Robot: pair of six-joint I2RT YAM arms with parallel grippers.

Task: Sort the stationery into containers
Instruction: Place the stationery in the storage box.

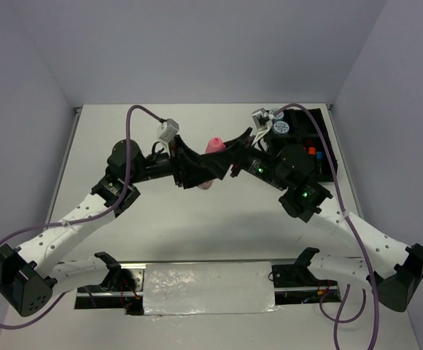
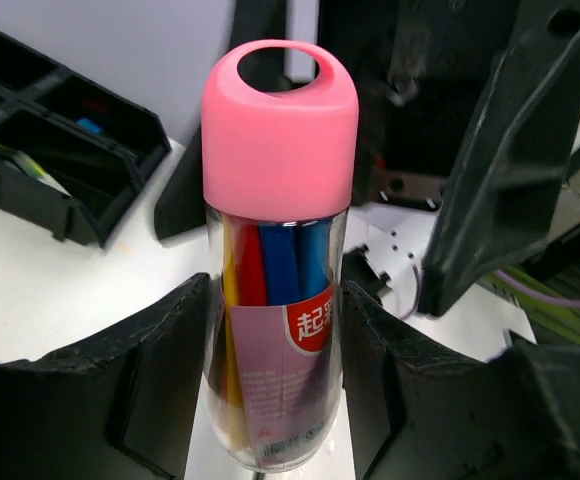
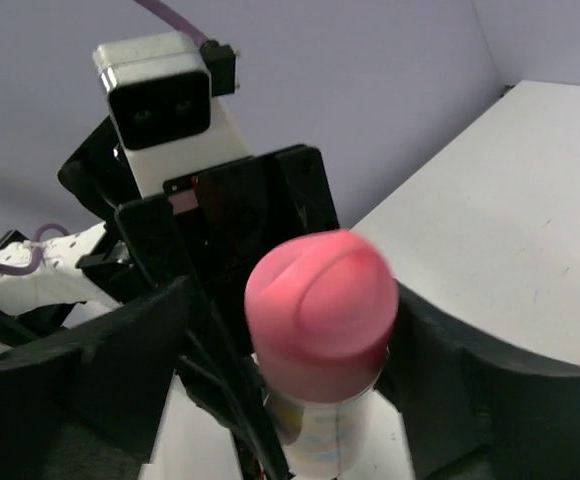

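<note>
The pink bottle (image 1: pixel 213 146), clear-bodied with a pink cap and coloured pens inside, is held in the air over the table's middle. My left gripper (image 1: pixel 206 173) is shut on its lower body; in the left wrist view the gripper (image 2: pixel 275 300) presses both sides of the bottle (image 2: pixel 280 130). My right gripper (image 1: pixel 223 154) is open, its jaws either side of the cap; in the right wrist view the gripper (image 3: pixel 290 312) straddles the cap (image 3: pixel 320 300), with a gap on the left side. The black organiser tray (image 1: pixel 327 157) lies at the far right.
Round blue-white tubs (image 1: pixel 278 125) and an orange-capped highlighter (image 1: pixel 311 152) sit in the tray. A corner of the tray (image 2: pixel 70 205) shows at the left of the left wrist view. The two arms nearly touch at the table's middle. Walls close the table's back and sides.
</note>
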